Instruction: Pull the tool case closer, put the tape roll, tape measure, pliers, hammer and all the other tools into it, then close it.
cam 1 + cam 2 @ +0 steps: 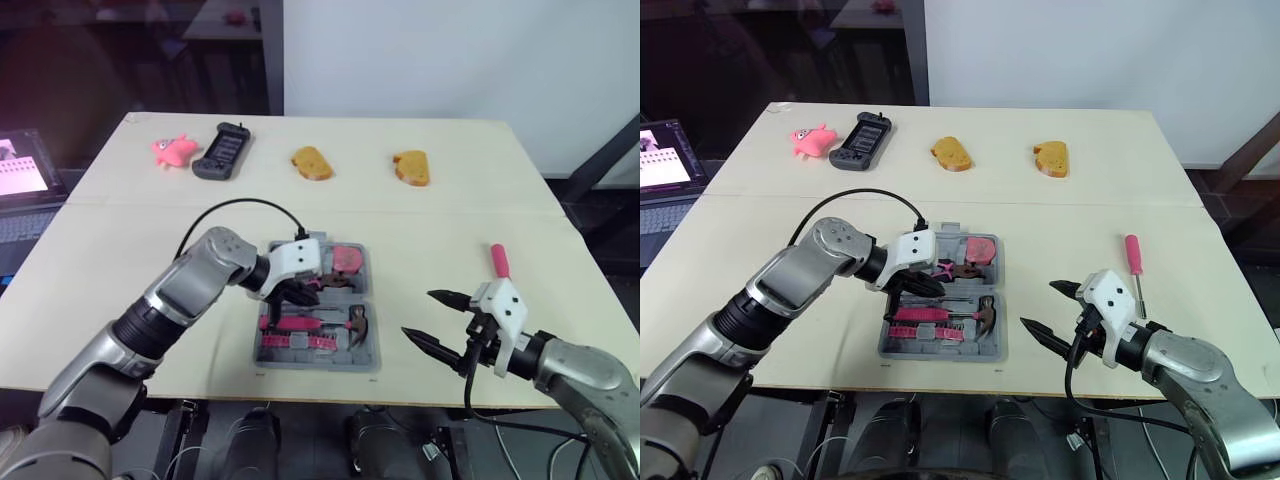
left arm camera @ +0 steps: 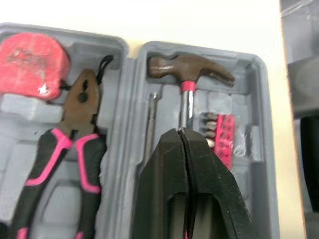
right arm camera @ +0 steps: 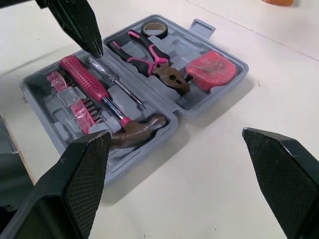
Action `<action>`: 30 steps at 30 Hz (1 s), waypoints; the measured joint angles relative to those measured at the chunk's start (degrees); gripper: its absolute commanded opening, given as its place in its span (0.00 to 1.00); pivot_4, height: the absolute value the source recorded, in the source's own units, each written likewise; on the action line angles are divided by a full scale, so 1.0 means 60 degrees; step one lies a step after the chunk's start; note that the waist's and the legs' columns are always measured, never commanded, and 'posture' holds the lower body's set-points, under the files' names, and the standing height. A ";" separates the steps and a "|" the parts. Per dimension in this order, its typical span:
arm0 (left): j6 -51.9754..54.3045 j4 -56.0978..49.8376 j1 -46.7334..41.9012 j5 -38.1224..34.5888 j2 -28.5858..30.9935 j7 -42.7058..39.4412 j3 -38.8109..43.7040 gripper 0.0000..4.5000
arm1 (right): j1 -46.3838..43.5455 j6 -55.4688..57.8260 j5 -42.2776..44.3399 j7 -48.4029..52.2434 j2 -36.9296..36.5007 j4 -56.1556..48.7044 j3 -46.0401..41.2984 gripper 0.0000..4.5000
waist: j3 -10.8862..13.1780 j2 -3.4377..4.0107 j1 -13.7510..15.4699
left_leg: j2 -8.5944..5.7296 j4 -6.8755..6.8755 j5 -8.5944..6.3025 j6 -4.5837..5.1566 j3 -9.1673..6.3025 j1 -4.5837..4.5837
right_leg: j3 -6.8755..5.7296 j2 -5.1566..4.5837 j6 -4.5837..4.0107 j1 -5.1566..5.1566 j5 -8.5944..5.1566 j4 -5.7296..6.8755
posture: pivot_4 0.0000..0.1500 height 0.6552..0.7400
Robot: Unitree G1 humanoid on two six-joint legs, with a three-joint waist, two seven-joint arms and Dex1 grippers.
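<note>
We see the bench (image 1: 450,230) brightly and evenly lit from overhead, pale, with hardly any glare. The tool case (image 3: 175,49) throws a soft, narrow shadow along its edge. Behind the bench the room is dim; a laptop screen (image 1: 22,165) glows pink.

No writing could be read; the laptop screen (image 1: 22,165) at far left and the tape measure (image 2: 32,64) label stayed illegible.

Left gripper (image 1: 300,295) blocks tool case (image 1: 366,361) top; open table (image 1: 440,240) beside right gripper (image 1: 420,314).
</note>
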 measured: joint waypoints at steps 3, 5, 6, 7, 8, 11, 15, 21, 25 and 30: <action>-0.0484 0.0049 0.0394 -0.0027 -0.0009 0.0035 0.0080 0.00 | 0.0007 0.0099 0.0003 -0.0068 0.0004 -0.0023 0.0000 1.00 | -0.0001 0.0002 -0.0012 | 0.0000 -0.0003 0.0000 0.0001 0.0000 0.0001 | 0.0001 0.0001 0.0000 -0.0003 0.0000 0.0000 | 1.00 1.00; -0.0729 0.0093 0.0661 0.0011 0.0002 0.0049 0.0071 0.00 | 0.0024 0.0149 0.0008 -0.0117 0.0005 -0.0102 0.0000 1.00 | -0.0001 0.0002 -0.0029 | 0.0001 -0.0003 0.0000 0.0001 0.0000 0.0001 | 0.0001 0.0001 0.0000 -0.0002 0.0000 0.0000 | 1.00 1.00; -0.0751 0.0092 0.0726 0.0012 -0.0002 0.0057 0.0062 0.00 | 0.0024 0.0176 0.0013 -0.0128 0.0005 -0.0149 0.0000 1.00 | -0.0001 0.0002 -0.0027 | 0.0001 -0.0003 0.0000 0.0000 0.0000 0.0001 | 0.0000 0.0001 0.0000 -0.0003 0.0000 0.0000 | 1.00 1.00; -0.0768 0.0083 0.0805 0.0016 -0.0006 0.0092 0.0063 0.00 | 0.0022 0.0201 0.0021 -0.0138 0.0005 -0.0201 0.0000 1.00 | -0.0001 0.0002 -0.0024 | 0.0001 -0.0003 0.0000 0.0001 0.0000 0.0001 | 0.0000 0.0001 0.0000 -0.0002 0.0000 0.0000 | 1.00 1.00; -0.0833 0.0076 0.0905 0.0038 -0.0012 0.0144 0.0064 0.00 | 0.0021 0.0244 0.0027 -0.0149 0.0005 -0.0229 0.0000 1.00 | -0.0001 0.0002 -0.0023 | 0.0001 -0.0003 0.0000 0.0001 0.0000 0.0001 | 0.0001 0.0001 0.0000 -0.0001 0.0000 0.0000 | 1.00 1.00; -0.1197 0.0148 0.1318 0.0213 -0.0098 0.0414 0.0049 0.00 | 0.0023 0.0325 0.0030 -0.0188 0.0007 -0.0257 0.0000 1.00 | -0.0001 0.0002 -0.0022 | 0.0001 -0.0003 0.0000 0.0001 0.0000 0.0002 | 0.0001 0.0001 0.0000 -0.0002 0.0000 0.0000 | 1.00 1.00; -0.1372 0.0225 0.1684 0.0372 -0.0167 0.0653 0.0012 0.00 | 0.0021 0.0352 0.0069 -0.0210 0.0007 -0.0268 -0.0002 1.00 | -0.0001 0.0002 -0.0019 | 0.0001 -0.0002 0.0000 0.0001 0.0000 0.0002 | 0.0001 0.0000 0.0000 -0.0001 0.0000 0.0000 | 1.00 1.00; -0.1842 0.0484 0.1876 0.0705 -0.0274 0.0893 -0.0035 0.00 | 0.0008 0.0452 0.0133 -0.0209 0.0006 -0.0278 -0.0006 1.00 | -0.0001 0.0003 -0.0016 | 0.0001 -0.0002 0.0000 0.0001 0.0001 0.0002 | 0.0001 0.0001 0.0000 -0.0001 0.0000 0.0000 | 1.00 1.00; -0.2201 0.0679 0.1882 0.0769 -0.0321 0.0910 -0.0035 0.00 | -0.0006 0.0486 0.0187 -0.0166 0.0001 -0.0279 -0.0023 1.00 | -0.0002 0.0003 -0.0011 | 0.0000 -0.0002 0.0000 0.0001 0.0000 0.0003 | 0.0001 0.0000 0.0000 0.0001 0.0000 0.0000 | 1.00 1.00; -0.2333 0.0856 0.1910 0.0835 -0.0426 0.0961 -0.0012 0.00 | -0.0003 0.0471 0.0191 -0.0042 -0.0011 -0.0279 -0.0050 1.00 | -0.0003 0.0005 -0.0009 | 0.0000 -0.0001 0.0000 0.0001 0.0001 0.0006 | 0.0001 0.0000 0.0000 0.0005 0.0000 0.0000 | 1.00 1.00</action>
